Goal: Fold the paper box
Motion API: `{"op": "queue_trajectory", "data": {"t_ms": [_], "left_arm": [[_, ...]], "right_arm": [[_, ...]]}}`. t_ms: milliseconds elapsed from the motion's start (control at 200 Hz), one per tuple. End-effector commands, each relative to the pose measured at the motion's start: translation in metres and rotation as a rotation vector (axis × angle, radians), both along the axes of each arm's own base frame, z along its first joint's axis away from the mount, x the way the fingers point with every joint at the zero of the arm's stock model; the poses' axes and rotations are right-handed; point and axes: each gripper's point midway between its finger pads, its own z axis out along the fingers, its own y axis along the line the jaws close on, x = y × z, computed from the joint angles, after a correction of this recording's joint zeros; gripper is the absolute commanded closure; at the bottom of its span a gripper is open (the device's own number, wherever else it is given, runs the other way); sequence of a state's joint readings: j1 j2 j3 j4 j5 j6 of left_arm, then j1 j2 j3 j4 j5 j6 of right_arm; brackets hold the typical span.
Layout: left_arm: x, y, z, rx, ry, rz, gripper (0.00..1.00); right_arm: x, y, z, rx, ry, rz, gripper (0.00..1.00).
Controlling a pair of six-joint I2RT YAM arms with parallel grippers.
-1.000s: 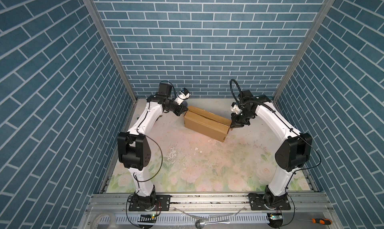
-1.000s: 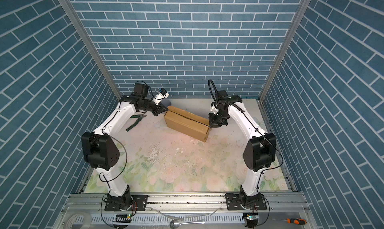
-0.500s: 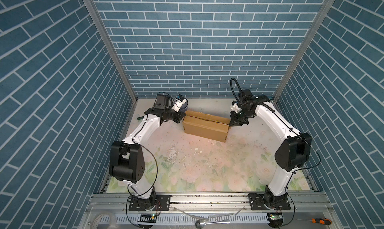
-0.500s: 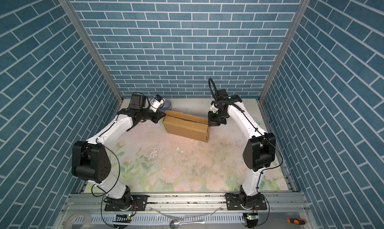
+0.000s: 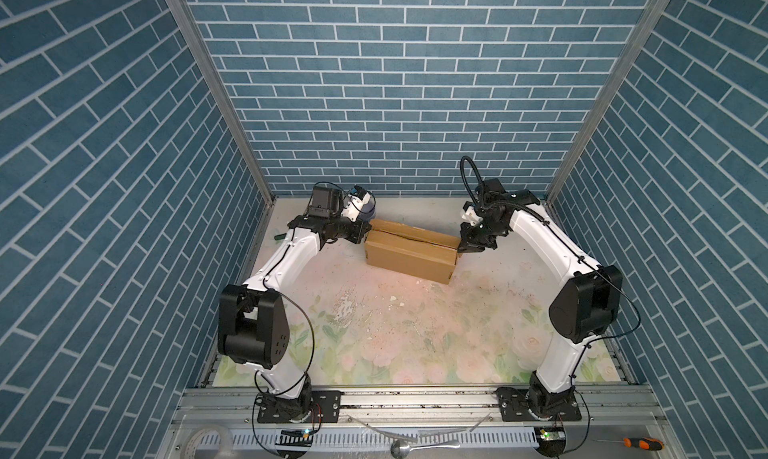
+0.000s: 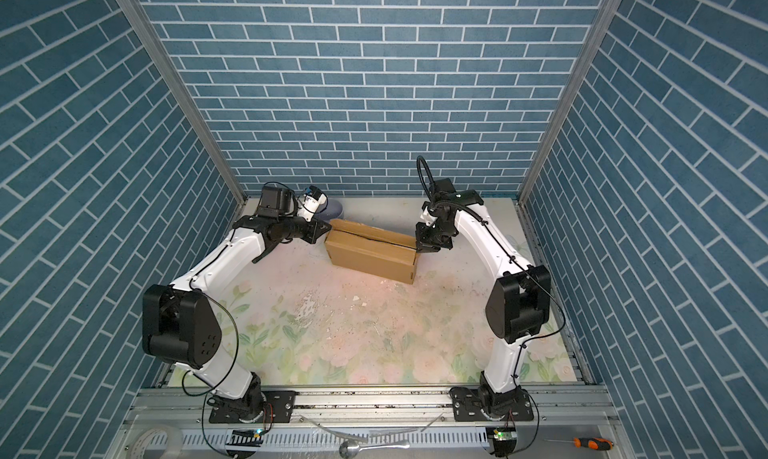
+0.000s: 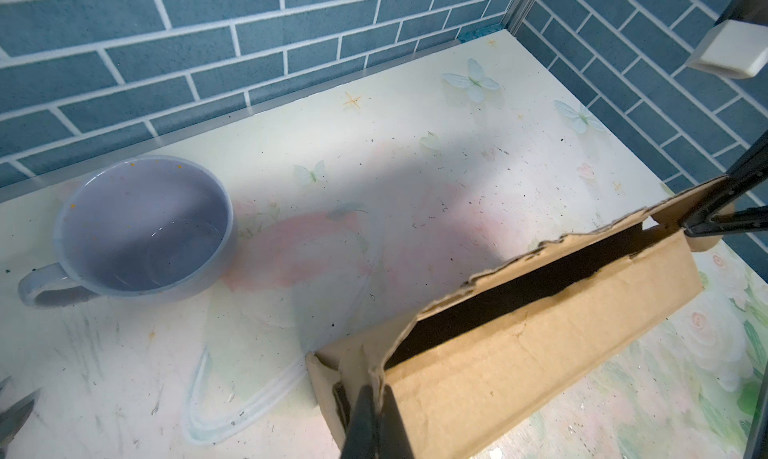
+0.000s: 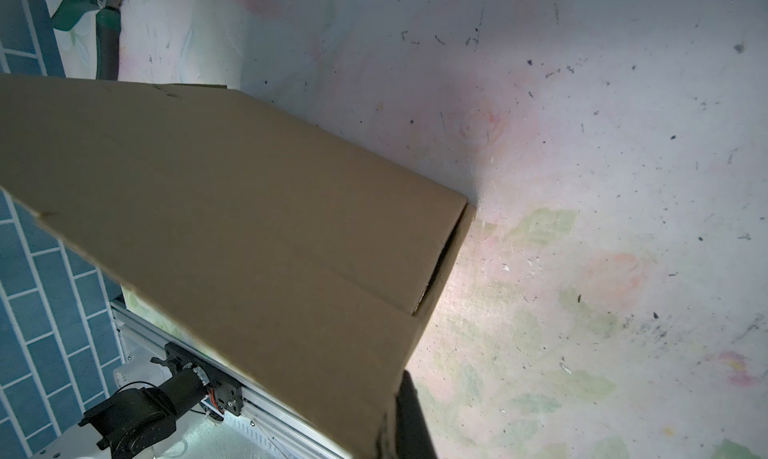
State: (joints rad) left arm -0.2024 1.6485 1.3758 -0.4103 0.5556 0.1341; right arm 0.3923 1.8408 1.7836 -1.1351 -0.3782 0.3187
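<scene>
I've got the plain brown corrugated cardboard paper box (image 5: 409,255) sitting far-centre on the floral table mat (image 5: 415,332), my left gripper (image 7: 376,398) pinched tight on one end flap, my right gripper (image 5: 464,249) clamped on the opposite end, and the empty lilac cup (image 7: 141,228) stands near the left end.

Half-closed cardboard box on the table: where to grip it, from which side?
Pinch the thin flap edges at the short ends of the box, coming in along its long axis. The body looks too wide for the jaws, but the gaping top seam leaves single cardboard walls at both ends. The left gripper and right gripper are shut on just those.
</scene>
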Motion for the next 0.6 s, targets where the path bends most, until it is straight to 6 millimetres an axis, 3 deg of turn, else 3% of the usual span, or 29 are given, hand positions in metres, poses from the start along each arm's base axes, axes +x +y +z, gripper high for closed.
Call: {"op": "queue_trajectory", "data": {"t_ms": [0,280,595], "left_arm": [[-0.022,-0.019,0.005,-0.054,0.043,-0.059,1.0],[-0.029,-0.004,-0.025,-0.015,0.101,0.028,1.0],[-0.027,0.002,-0.022,-0.052,0.061,0.089,1.0]], "right_arm": [[0.009,0.02,0.004,0.056,-0.018,0.013,1.0],[0.009,0.019,0.007,0.055,-0.024,0.011,1.0],[0.003,0.022,0.015,0.077,0.007,0.004,1.0]]}}
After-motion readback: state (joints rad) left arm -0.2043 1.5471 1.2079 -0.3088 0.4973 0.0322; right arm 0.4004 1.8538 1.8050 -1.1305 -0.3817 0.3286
